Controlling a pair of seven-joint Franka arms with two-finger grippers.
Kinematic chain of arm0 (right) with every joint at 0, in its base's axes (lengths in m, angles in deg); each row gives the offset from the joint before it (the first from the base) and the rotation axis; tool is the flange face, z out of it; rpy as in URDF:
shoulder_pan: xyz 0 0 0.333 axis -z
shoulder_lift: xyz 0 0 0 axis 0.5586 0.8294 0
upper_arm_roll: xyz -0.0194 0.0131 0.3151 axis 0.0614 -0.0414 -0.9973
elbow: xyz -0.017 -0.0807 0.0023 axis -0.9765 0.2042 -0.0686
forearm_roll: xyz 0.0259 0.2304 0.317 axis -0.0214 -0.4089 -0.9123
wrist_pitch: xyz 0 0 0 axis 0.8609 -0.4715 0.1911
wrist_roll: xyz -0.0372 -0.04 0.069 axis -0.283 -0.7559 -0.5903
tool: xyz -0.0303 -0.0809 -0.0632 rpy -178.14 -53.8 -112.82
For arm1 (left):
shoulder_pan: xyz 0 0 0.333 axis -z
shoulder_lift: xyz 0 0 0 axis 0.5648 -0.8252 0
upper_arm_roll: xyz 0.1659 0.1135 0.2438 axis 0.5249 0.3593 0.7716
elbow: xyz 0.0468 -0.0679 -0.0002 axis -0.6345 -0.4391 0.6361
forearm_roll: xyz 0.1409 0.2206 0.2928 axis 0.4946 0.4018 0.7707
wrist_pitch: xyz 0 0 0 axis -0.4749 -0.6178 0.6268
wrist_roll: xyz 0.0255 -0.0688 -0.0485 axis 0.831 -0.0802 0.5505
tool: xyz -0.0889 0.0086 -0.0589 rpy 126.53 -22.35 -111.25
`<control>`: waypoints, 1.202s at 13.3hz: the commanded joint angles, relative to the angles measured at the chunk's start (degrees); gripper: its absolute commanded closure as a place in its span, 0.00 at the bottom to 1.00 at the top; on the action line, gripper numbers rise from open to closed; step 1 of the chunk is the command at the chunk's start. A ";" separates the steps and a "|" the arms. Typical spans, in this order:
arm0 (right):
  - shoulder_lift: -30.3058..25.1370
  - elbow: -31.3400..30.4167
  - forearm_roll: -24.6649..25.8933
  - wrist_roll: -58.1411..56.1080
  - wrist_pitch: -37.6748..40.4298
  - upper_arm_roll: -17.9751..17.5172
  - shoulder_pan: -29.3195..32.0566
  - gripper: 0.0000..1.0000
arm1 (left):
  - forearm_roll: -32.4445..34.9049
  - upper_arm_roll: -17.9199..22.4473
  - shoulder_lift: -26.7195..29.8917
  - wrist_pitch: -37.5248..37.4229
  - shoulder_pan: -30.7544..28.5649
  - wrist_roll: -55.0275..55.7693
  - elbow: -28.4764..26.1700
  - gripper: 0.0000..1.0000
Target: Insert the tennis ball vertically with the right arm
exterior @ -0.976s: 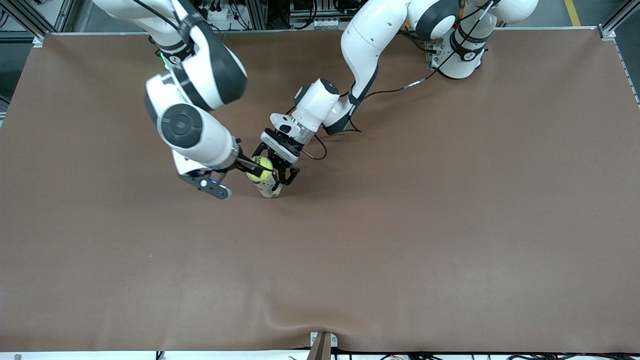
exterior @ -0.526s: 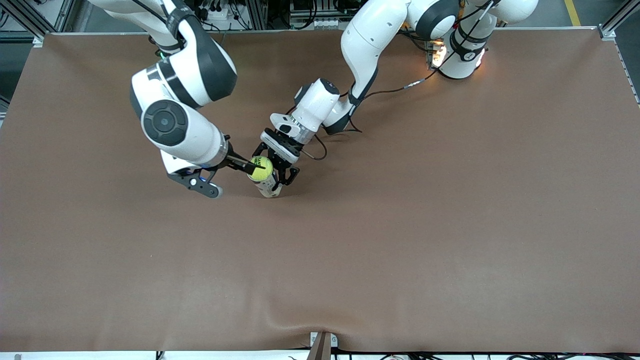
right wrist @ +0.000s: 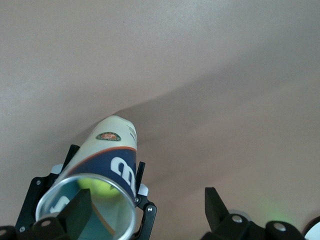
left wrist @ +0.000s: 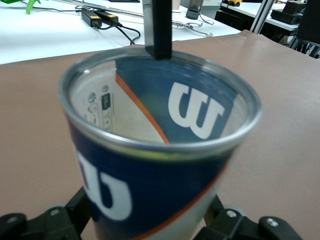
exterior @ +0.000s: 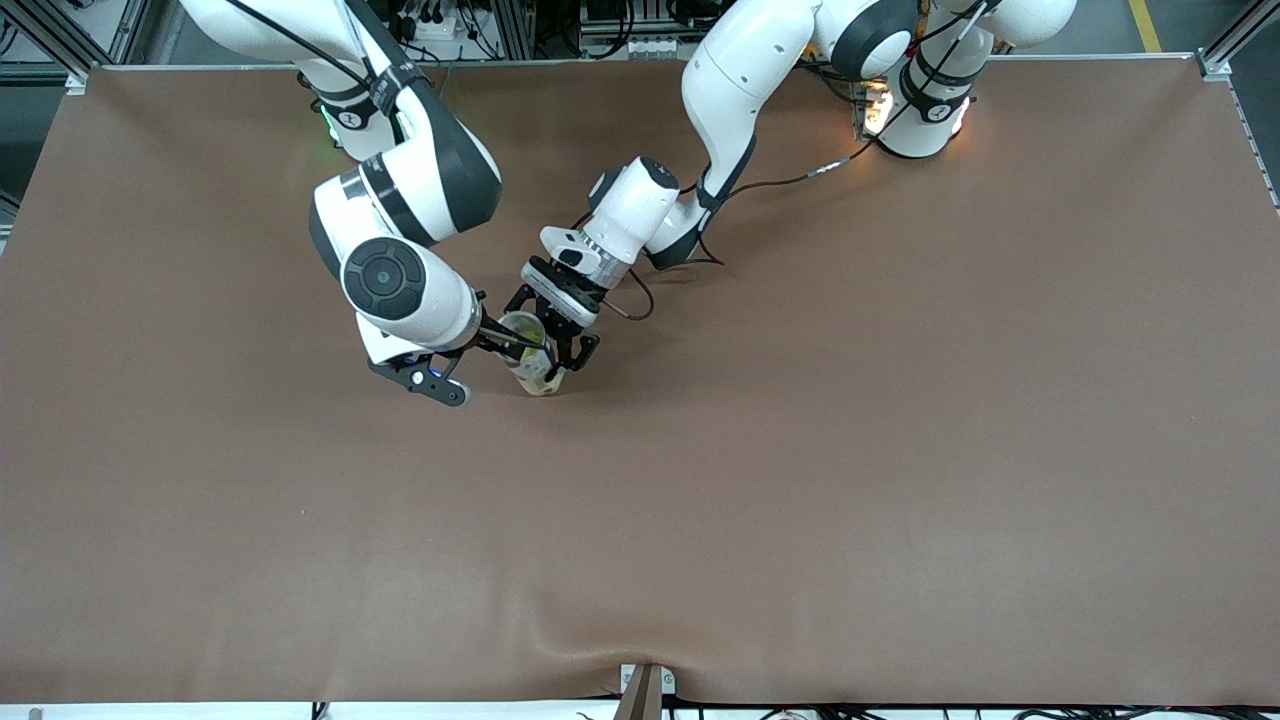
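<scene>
Tennis ball (right wrist: 95, 186) sat inside upright Wilson can (exterior: 533, 362), mid-bench toward robots' edge, mostly hidden. Left gripper (exterior: 562, 345) open around can. Right gripper (right wrist: 147, 207) spread, empty, over can's mouth.

Can (exterior: 535, 368) upright on brown table (exterior: 850, 450)

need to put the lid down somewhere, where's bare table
Bare brown table runs from the tennis ball can to the front camera's edge and the left arm's end. Crowded only around the can: left gripper open around it, right gripper open above.
</scene>
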 commanded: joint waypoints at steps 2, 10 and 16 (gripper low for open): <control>-2.92 2.76 0.40 -2.50 5.44 -0.15 1.48 0.00 | -1.15 0.64 -0.58 0.10 0.61 0.28 0.91 0.06; -7.40 20.69 0.66 -16.81 31.01 0.20 10.97 0.00 | -0.98 0.64 0.30 0.01 0.43 0.28 0.91 0.00; -12.59 24.48 1.80 -41.14 36.58 0.20 24.76 0.00 | -1.24 0.64 2.40 0.01 0.43 -0.16 0.82 0.00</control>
